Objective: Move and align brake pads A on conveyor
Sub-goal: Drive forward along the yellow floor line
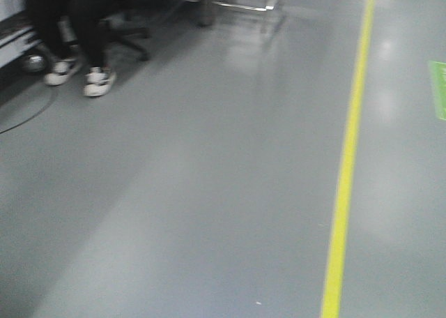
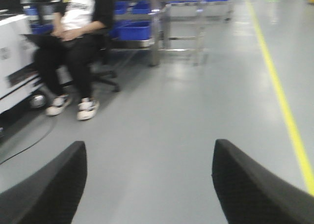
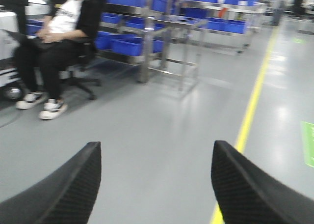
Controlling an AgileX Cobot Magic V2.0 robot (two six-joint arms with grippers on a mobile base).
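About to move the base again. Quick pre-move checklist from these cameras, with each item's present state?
1. Left hand open and empty: ok, fingers spread, nothing between them.
2. Right hand open and empty: ok, likewise.
3. Conveyor in view: not ok, no camera shows it.
4. Brake pads A located: not ok, none visible.
5. Floor straight ahead free of obstacles: ok, as far as the blurred front view shows.
6. Margin to the seated person front-left: cannot tell. Their feet and a floor cable lie on that side.
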